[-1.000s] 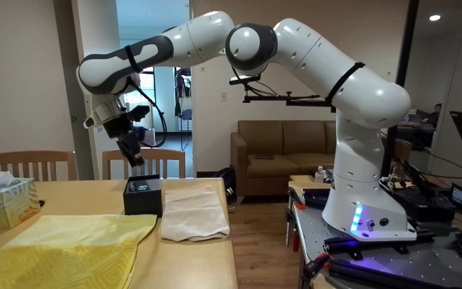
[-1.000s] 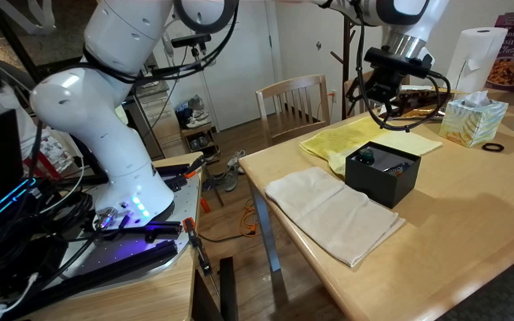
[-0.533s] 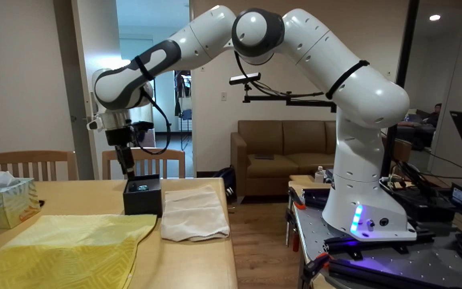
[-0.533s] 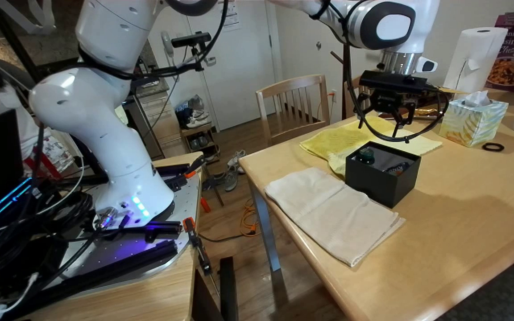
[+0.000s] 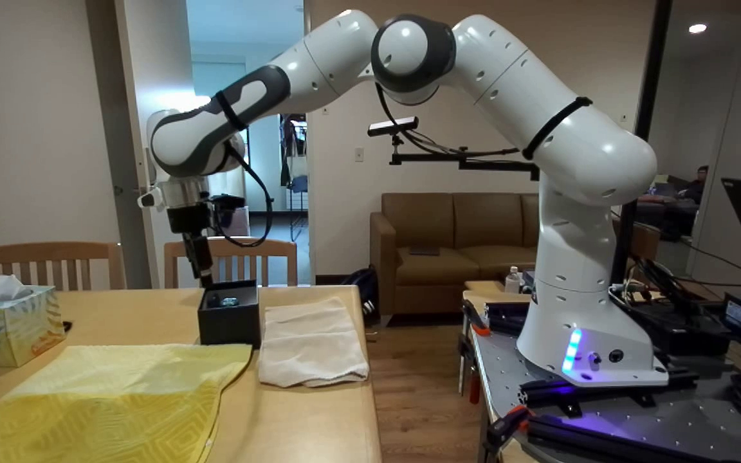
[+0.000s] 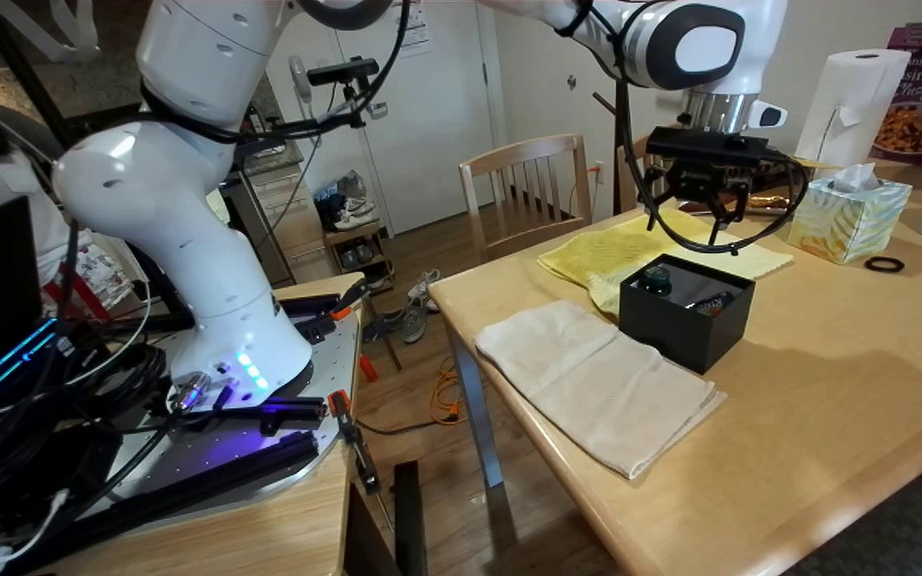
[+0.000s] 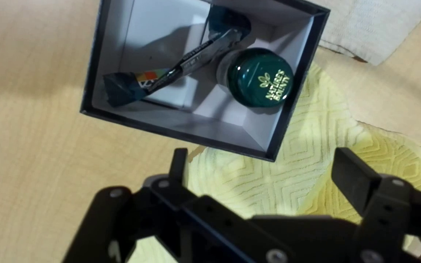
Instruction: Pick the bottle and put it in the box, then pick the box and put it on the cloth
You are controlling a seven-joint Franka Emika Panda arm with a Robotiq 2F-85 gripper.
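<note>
One Nature's Bounty bottle (image 7: 256,76) inside the black box (image 6: 669,332), Robotiq gripper (image 7: 263,164) spread nearby

The green-capped bottle stands cap-up toward a corner of the box, its gold lettering plain to read in the wrist view. A wrapped bar (image 7: 196,58) lies slantwise in there with it. Just beside the box and apart from its rim hangs the gripper, two fingers (image 7: 355,179) held wide from each other, a yellow cloth (image 5: 113,411) showing through the gap between them. The white Panda arm (image 5: 512,90) arches over to it in both exterior views.

The box rests on the wooden table (image 6: 845,432), right beside the cream cloth (image 6: 601,384); whether the two touch I can't tell. That cloth lies folded and a little rumpled, near the table's edge, and the yellow one is spread out on a different side of the box. Farther along the tabletop I see a tissue box (image 6: 849,216), a black ring (image 6: 883,264), a paper towel roll (image 6: 853,112) and a purple bran cereal box (image 6: 921,96).
</note>
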